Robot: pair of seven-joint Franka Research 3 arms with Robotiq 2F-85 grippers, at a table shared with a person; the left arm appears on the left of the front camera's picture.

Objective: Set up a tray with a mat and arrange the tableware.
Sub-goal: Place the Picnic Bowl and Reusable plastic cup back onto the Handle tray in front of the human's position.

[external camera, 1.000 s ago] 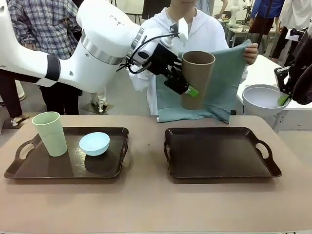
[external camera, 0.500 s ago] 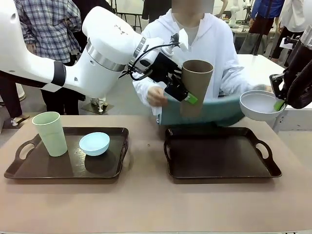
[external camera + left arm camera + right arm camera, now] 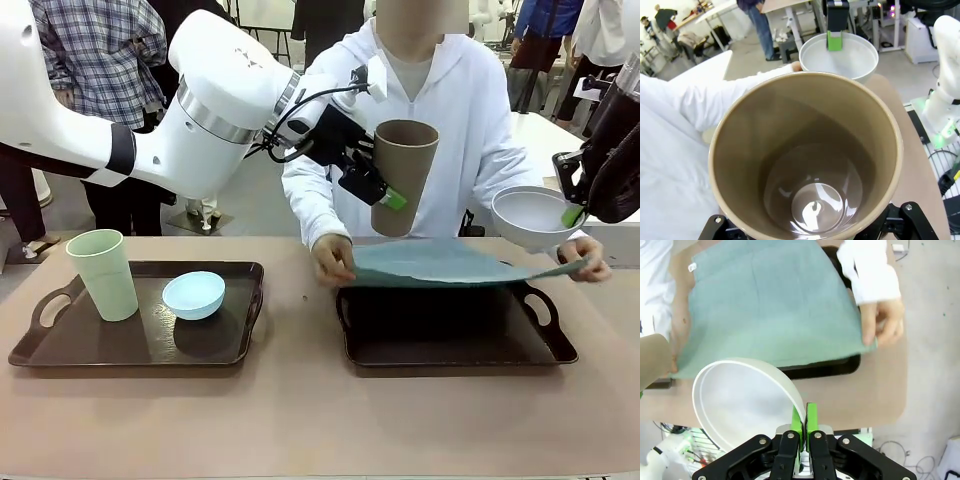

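Note:
My left gripper [image 3: 388, 192] is shut on the brown tumbler [image 3: 403, 175] and holds it upright in the air above the right tray [image 3: 450, 345]. The left wrist view looks straight down into this tumbler [image 3: 810, 165]. At the right edge, my right gripper [image 3: 573, 212] is shut on the rim of the white bowl [image 3: 532, 213], seen close in the right wrist view [image 3: 740, 400]. A person's hands [image 3: 330, 260] spread a teal mat [image 3: 450, 265] flat just over the right tray. The pale green tumbler [image 3: 103, 273] and light blue bowl [image 3: 193, 294] sit on the left tray [image 3: 40, 345].
The person in white stands at the far side, with one hand [image 3: 885, 325] on the mat's corner near my right gripper. Bare table lies between the two trays and along the front edge. Other people and tables stand behind.
The person has brought the mat down from hanging upright in front of them to lying spread over the right tray. Both arms have barely moved.

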